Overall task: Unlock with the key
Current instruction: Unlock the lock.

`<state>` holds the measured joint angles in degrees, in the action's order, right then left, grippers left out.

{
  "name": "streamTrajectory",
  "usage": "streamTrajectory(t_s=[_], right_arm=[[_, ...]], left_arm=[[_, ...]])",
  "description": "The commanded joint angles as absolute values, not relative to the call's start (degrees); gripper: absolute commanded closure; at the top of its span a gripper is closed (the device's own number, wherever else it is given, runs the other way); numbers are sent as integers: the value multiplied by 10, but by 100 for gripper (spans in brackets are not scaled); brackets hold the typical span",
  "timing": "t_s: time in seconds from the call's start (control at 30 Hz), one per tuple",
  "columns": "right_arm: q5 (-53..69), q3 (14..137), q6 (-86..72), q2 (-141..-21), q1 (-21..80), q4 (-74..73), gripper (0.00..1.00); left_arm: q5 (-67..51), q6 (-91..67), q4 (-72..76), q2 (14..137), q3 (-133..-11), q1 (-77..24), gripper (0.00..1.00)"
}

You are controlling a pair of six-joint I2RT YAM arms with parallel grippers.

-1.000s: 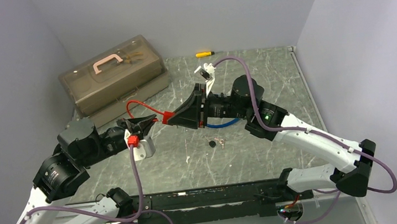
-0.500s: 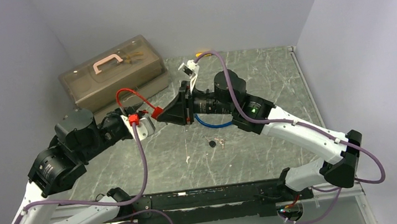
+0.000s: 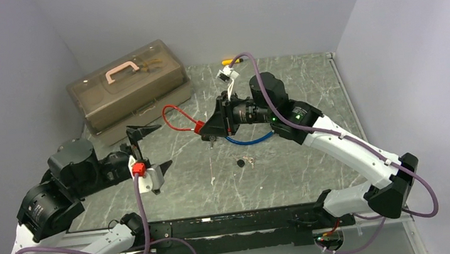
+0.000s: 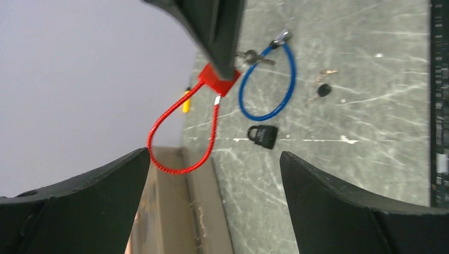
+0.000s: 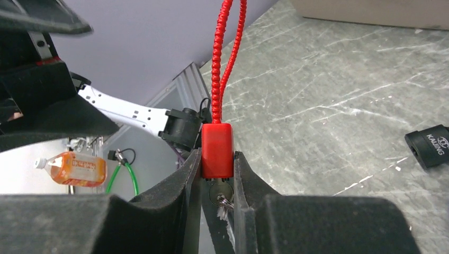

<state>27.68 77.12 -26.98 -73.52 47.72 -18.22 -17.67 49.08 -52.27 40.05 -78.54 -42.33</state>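
My right gripper [image 3: 205,129] is shut on the red body of a cable lock [image 5: 217,148], held above the table. The lock's red cable loop [image 3: 174,116] sticks out to the left, closed and free in the air. A silver key [image 5: 221,194] sits in the keyhole under the red body, between my right fingers. My left gripper [image 3: 149,152] stands wide open left of the loop and touches nothing. From the left wrist I see the loop [image 4: 174,132] and the red body [image 4: 218,80] ahead of my open left gripper [image 4: 214,156].
A brown toolbox [image 3: 130,86] with a pink handle stands at the back left. On the table lie a blue cable lock [image 4: 270,84], a small black padlock [image 4: 262,136] and a loose black-headed key [image 3: 242,162]. A yellow screwdriver [image 3: 231,61] lies at the far edge.
My left gripper has opened, let go of the red cable loop and drawn back to the left. The right gripper has shifted slightly right with the lock.
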Motion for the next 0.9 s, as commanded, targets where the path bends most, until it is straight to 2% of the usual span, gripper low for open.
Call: streamTrajectory(t_s=[0.0,0.33,0.63,0.73,0.87], right_arm=[[303,817,-278,-742,480,-159,100],[318,853,-285,-775,506,-156,100],[319,859,-272,-773,514,-171,100],[321,857,-269,-770,514,-177,100],[320,860,-263,-768,514,-189,100]], left_arm=[[-265,514,-538,408,-793,-433,1],[-95,724,-390,407,-688,-549,1],[-27,773,-365,426,-693,-557,1],[-18,788,-382,424,-696,-557,7],[-26,801,-422,431,-720,-556,22]])
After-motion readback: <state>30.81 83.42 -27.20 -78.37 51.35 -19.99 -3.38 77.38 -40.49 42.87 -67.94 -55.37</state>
